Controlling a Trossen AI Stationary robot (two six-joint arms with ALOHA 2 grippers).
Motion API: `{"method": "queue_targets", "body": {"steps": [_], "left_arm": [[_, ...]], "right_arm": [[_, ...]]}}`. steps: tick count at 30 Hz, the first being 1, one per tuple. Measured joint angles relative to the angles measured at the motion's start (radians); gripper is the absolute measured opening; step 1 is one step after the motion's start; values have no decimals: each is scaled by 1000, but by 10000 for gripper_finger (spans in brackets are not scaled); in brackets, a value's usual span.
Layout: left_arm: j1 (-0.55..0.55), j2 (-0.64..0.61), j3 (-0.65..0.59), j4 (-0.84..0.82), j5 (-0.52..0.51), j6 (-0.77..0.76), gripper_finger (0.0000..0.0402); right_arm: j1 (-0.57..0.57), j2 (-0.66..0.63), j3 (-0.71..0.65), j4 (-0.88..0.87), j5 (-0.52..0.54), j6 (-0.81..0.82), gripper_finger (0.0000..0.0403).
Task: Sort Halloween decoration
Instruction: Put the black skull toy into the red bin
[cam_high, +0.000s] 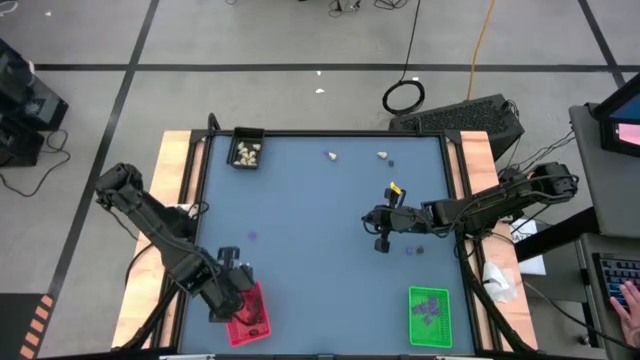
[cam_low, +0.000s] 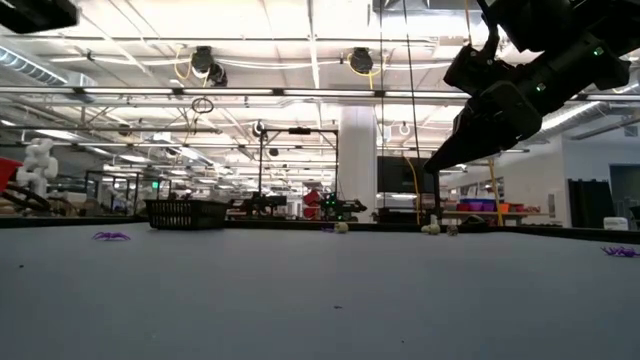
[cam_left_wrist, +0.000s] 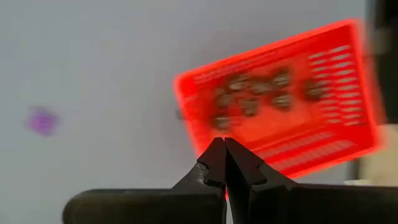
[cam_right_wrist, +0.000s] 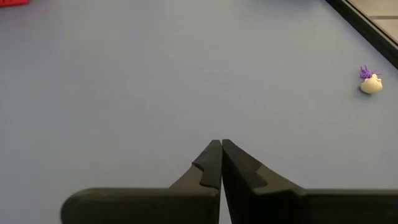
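My left gripper (cam_left_wrist: 222, 144) is shut and empty, hovering at the edge of the red tray (cam_left_wrist: 280, 106), which holds several black lumps (cam_left_wrist: 249, 93). In the high view it (cam_high: 237, 296) sits near the table's near left corner. My right gripper (cam_right_wrist: 221, 144) is also shut and empty, raised above bare table right of centre (cam_high: 372, 218). A cream lump (cam_right_wrist: 371, 86) lies on the table with a purple bit (cam_right_wrist: 365, 72) beside it. Another purple bit (cam_left_wrist: 42, 120) lies beyond the red tray.
A black tray (cam_high: 246, 150) with cream lumps stands at the far left, and a green tray (cam_high: 430, 312) with purple bits at the near right. Two cream lumps (cam_high: 332, 155) (cam_high: 381, 154) lie near the far edge. Purple bits (cam_high: 250, 237) (cam_high: 410, 250) are scattered mid-table.
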Motion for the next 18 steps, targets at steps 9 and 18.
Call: {"method": "queue_targets", "body": {"steps": [9, 18], "left_arm": [[145, 0, -2, -190, -52, 389, 0], [187, -44, -253, 143, 163, 548, 0]], "right_arm": [[0, 0, 0, 0, 0, 0, 0], [0, 0, 0, -1, -23, -8, 0]]}}
